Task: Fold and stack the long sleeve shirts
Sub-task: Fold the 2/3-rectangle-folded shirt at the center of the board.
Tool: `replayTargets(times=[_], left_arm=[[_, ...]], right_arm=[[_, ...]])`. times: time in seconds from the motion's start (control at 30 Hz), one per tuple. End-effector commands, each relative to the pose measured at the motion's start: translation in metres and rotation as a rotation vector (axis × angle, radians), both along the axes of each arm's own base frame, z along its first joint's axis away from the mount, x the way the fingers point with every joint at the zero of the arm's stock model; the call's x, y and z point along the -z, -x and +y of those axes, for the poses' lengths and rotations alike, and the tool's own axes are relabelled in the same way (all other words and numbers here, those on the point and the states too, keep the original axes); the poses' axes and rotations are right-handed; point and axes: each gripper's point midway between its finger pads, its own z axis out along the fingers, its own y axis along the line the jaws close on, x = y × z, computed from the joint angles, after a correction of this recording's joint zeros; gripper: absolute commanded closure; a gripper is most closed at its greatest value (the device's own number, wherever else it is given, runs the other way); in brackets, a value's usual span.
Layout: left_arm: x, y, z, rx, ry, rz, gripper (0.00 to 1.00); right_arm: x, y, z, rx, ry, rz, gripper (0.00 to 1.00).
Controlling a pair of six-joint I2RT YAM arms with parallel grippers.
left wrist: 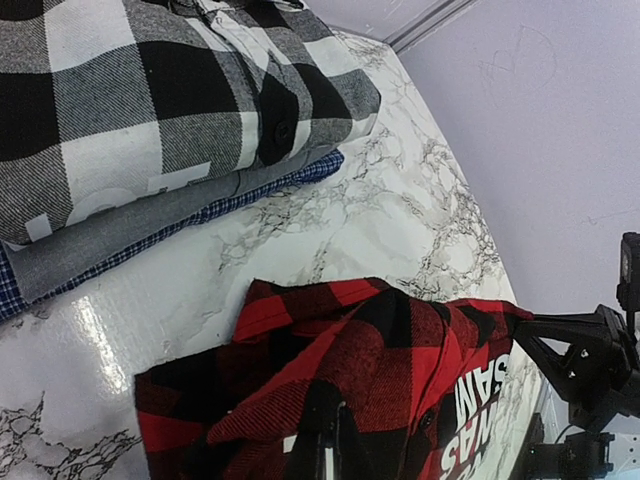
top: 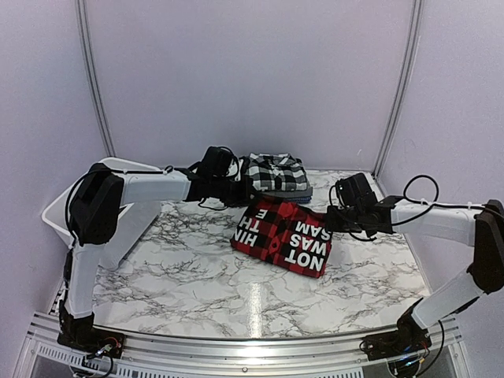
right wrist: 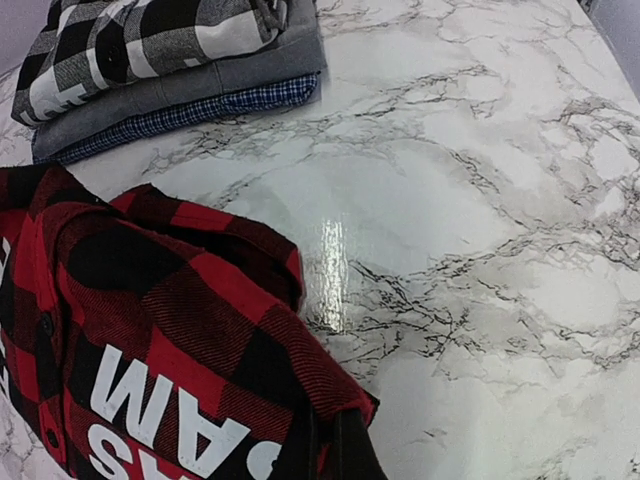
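Folded, lettered side up, the red-and-black check shirt (top: 283, 235) hangs above the centre of the marble table (top: 181, 276) while I hold it at two points. My left gripper (top: 239, 191) is pinched closed on its ten o'clock corner. My right gripper (top: 332, 219) is closed on the cloth at its three o'clock edge. Both wrist views show red fabric bunched at the fingertips.

At twelve o'clock from the shirt, just past its far edge, sits the stack: the black-and-white plaid shirt (top: 276, 172) on top, a grey shirt (right wrist: 190, 88) under it, a blue check shirt (right wrist: 200, 115) at the bottom. The white tub (top: 55, 214) stands at nine o'clock, well apart.

The step in hand looks to be setting the shirt down on the table. To do it well I should lower both ends together and level so the fold does not sag open. I should then lay it squarely on the marble, with edges matched, and release both sides at once.
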Motion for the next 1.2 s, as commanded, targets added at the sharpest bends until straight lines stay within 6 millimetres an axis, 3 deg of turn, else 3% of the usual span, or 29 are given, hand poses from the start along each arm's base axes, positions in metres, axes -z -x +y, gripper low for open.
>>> replayTargets(times=[0.0, 0.23, 0.4, 0.57, 0.7, 0.77, 0.83, 0.9, 0.97, 1.07, 1.17], left_arm=[[-0.021, 0.002, -0.023, 0.056, 0.051, -0.080, 1.00], [-0.010, -0.008, -0.045, 0.069, 0.048, -0.097, 1.00], [0.017, -0.022, -0.044, 0.017, 0.004, -0.078, 1.00], [0.022, -0.032, -0.040, -0.002, -0.014, -0.077, 1.00], [0.027, -0.041, -0.030, -0.037, -0.051, -0.073, 0.94], [0.019, -0.046, -0.022, -0.060, -0.056, -0.079, 0.79], [0.004, -0.050, -0.009, -0.094, -0.076, -0.102, 0.66], [-0.010, -0.052, 0.002, -0.114, -0.094, -0.128, 0.51], [-0.021, -0.049, 0.012, -0.119, -0.103, -0.139, 0.41], [-0.025, -0.035, 0.020, -0.093, -0.109, -0.131, 0.44], [-0.014, -0.015, 0.022, -0.041, -0.104, -0.076, 0.59]], right_arm=[[0.014, 0.014, -0.018, 0.057, 0.018, 0.032, 1.00], [0.056, 0.030, -0.034, 0.115, 0.043, 0.095, 1.00], [0.068, 0.015, -0.040, 0.113, 0.020, 0.091, 1.00], [0.055, -0.007, -0.036, 0.100, 0.044, 0.065, 1.00], [0.057, -0.014, -0.036, 0.108, 0.066, 0.086, 0.98], [0.049, -0.016, -0.037, 0.109, 0.082, 0.083, 0.83], [0.036, -0.020, -0.039, 0.112, 0.099, 0.067, 0.62], [0.019, -0.022, -0.039, 0.110, 0.104, 0.053, 0.50], [0.004, -0.022, -0.035, 0.095, 0.094, 0.042, 0.45], [-0.016, -0.018, -0.013, 0.042, 0.046, 0.001, 0.45], [-0.019, -0.015, 0.017, -0.024, -0.009, -0.009, 0.51]])
